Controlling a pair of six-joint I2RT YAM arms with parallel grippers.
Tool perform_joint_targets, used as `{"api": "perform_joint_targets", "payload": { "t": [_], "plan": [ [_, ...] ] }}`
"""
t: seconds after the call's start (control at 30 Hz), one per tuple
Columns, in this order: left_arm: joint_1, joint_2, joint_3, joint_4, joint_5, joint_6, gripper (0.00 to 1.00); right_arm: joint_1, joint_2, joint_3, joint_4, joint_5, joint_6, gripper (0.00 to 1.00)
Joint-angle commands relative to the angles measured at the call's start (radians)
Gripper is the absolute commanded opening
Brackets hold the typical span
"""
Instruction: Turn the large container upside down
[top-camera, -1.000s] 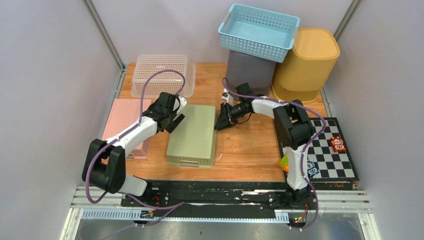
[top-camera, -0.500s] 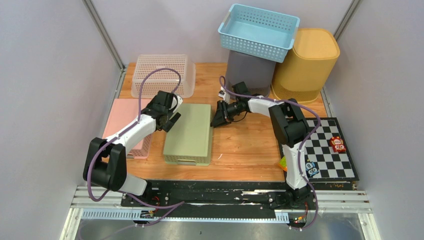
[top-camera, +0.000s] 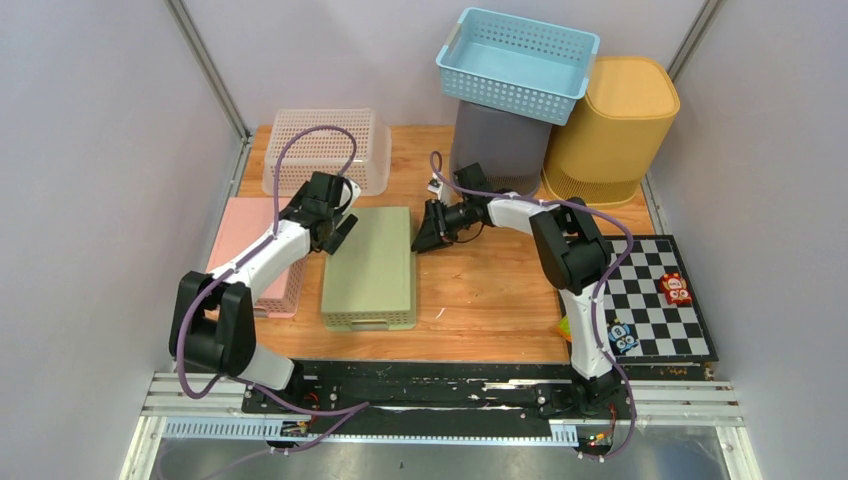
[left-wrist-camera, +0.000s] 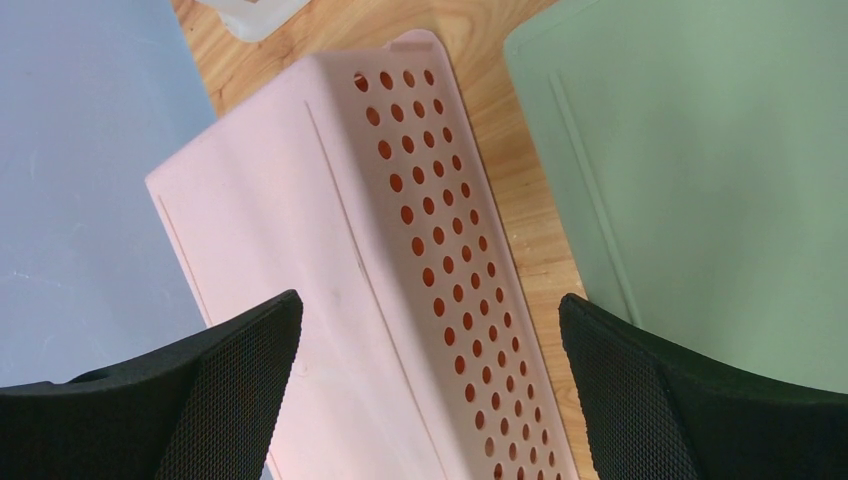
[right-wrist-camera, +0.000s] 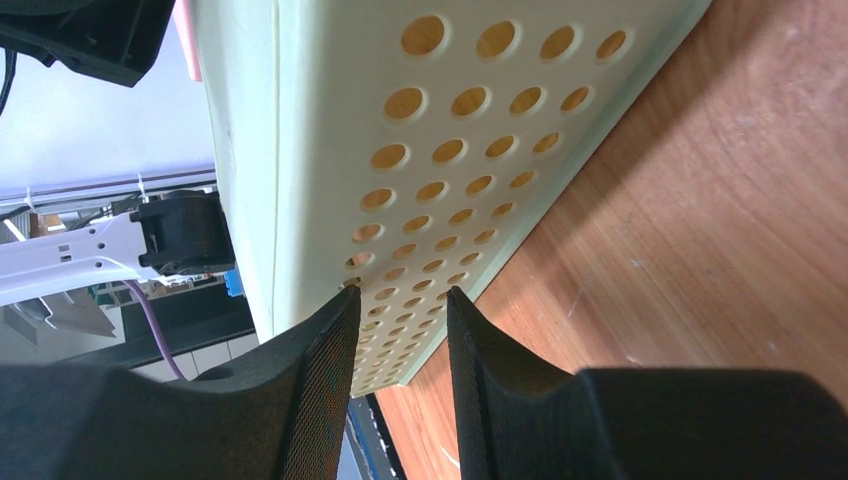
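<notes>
Pink basket (top-camera: 240, 225) at far left, bottom up on the wooden table (top-camera: 490, 290). Left pincer (left-wrist-camera: 428, 310) spread wide, empty, hanging over the strip between that basket and the green container (top-camera: 370, 265). Green container mid-table, flat base upward, rim down on the wood. Right pincer (right-wrist-camera: 402, 300) at its far right corner, jaws narrow with nothing between them, tips up against the holed side wall; contact not clear. Chessboard (top-camera: 650, 300) at far right.

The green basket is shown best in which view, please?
Top external: the whole green basket lies bottom-up. The right wrist sees only its perforated side; the left wrist only part of its base.
</notes>
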Motion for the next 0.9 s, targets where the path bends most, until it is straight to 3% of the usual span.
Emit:
{"api": "perform_joint_targets", "payload": {
  "t": [0.0, 0.37, 0.87],
  "plan": [
    [0.009, 0.034, 0.019, -0.005, 0.010, -0.010, 1.00, 0.032, 0.026, 0.022, 0.021, 0.006, 0.027, 0.41],
    [0.009, 0.130, 0.061, 0.008, 0.023, -0.029, 1.00, 0.022, -0.051, -0.020, -0.012, 0.033, -0.020, 0.41],
    [0.009, 0.182, 0.163, -0.030, 0.068, -0.054, 1.00, 0.029, 0.015, 0.084, -0.028, 0.037, -0.003, 0.42]
  ]
}}
